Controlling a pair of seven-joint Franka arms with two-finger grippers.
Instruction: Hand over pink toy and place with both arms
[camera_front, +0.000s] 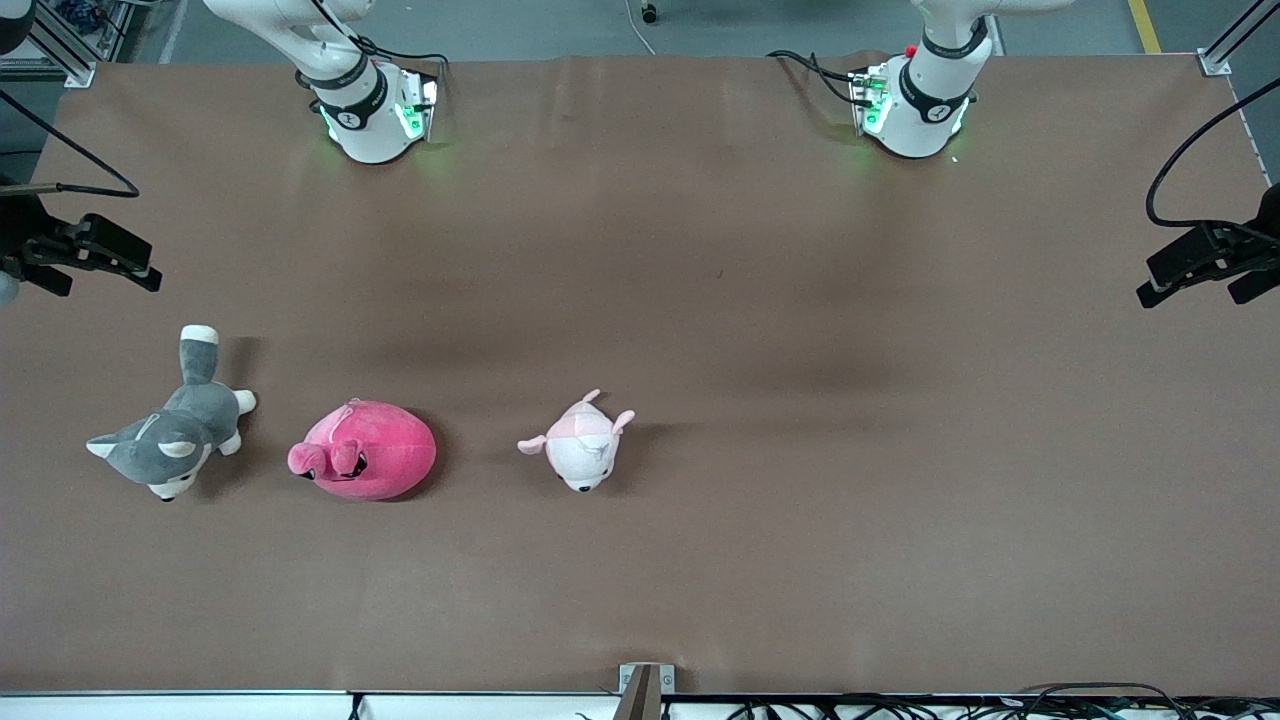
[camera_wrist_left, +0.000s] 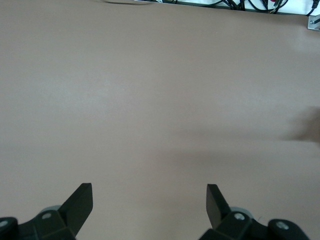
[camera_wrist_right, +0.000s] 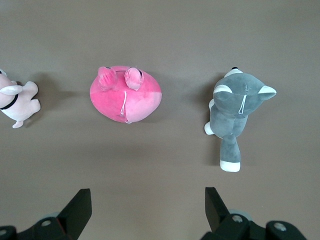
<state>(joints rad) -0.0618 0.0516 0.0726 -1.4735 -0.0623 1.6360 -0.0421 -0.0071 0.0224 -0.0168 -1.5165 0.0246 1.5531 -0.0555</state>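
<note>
Three plush toys are lying in a row on the desk (camera_front: 700, 250), all toward the right arm's end. The pink toy (camera_front: 365, 452) is sitting in the middle, w/ a grey husky plush (camera_front: 175, 435) just beside it at the outer end and a pale pink-and-white plush (camera_front: 583, 450) near it toward the desk's centre.

The right tool (camera_wrist_right: 145, 212) is hanging released over the desk, fingers wide apart, holding nothing. The left tool (camera_wrist_left: 150, 207) is hovering over bare desk at its own end, also released and holding nothing.

Risks, as a judgement: two toys are pinkish, so the wrong one could be getting grabbed; the deep pink one fits the task wording best, but the pale one is lying close by. The pink toy is round and soft, so a pinch may be slipping off its fabric or taking only a fold. The husky's paw is near enough that a wide approach could be nudging it. At the hand-over, an early release would be dropping it mid-air.
</note>
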